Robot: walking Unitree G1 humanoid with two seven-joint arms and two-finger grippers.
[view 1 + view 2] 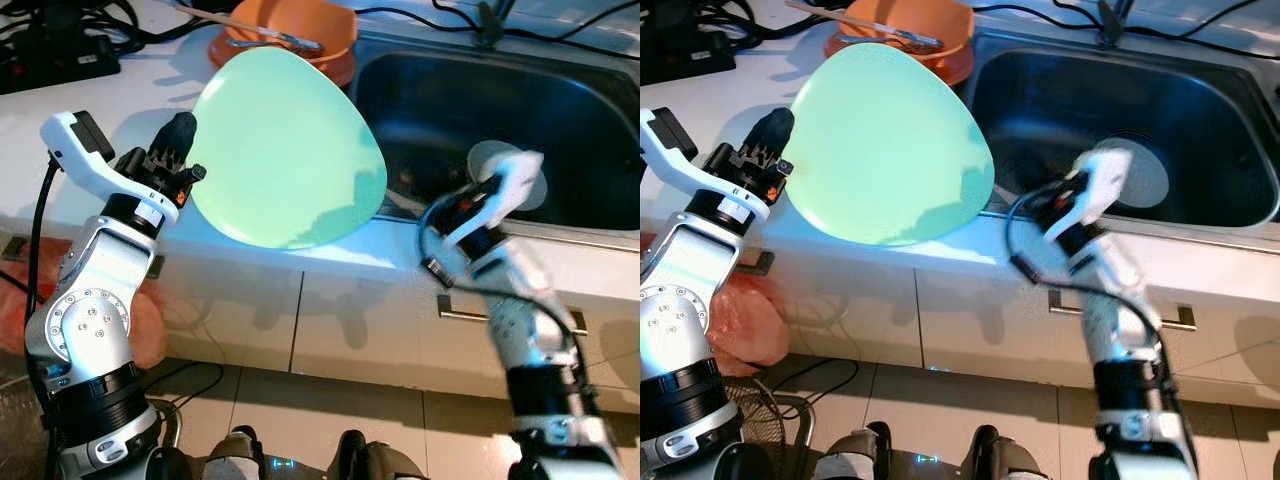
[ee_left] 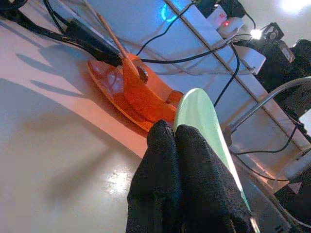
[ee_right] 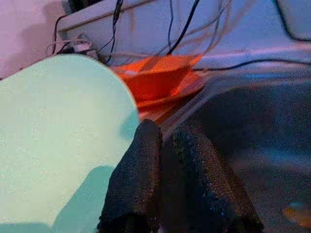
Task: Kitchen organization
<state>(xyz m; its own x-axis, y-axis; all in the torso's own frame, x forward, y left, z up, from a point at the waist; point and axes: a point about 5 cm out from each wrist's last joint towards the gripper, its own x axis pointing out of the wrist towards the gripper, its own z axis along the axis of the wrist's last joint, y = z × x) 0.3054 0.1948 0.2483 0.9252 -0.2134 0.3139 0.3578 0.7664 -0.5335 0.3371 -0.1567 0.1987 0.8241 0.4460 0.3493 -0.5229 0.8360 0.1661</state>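
Clearly the left gripper [image 1: 183, 150] is the one at work: its two black fingers [image 2: 187, 179] are pressed together on the near-left rim of a large, pale green, rounded plastic plate [image 1: 290, 150], which it holds tilted up on edge above the front edge of the white worktop [image 1: 120, 120], just left of the steel sink [image 1: 520, 110]. The plate's broad face looks up and towards the robot, and its far rim reaches back towards the stacked orange bowls and plate [image 1: 295, 35] at the rear of the worktop, beside the sink's back-left corner; a utensil lies across them.

Over the sink's front edge, the right gripper [image 1: 1095, 185] hangs just beside the plate's right rim. In the right wrist view its fingers [image 3: 138, 179] lie almost together with nothing between them, the green plate just to one side.

What the coming move turns on, as I judge it, is that the orange stack lies straight beyond the plate from the left gripper, while the sink basin opens to the plate's right. The left arm alone carries the plate, and the right is the nearer to the basin.
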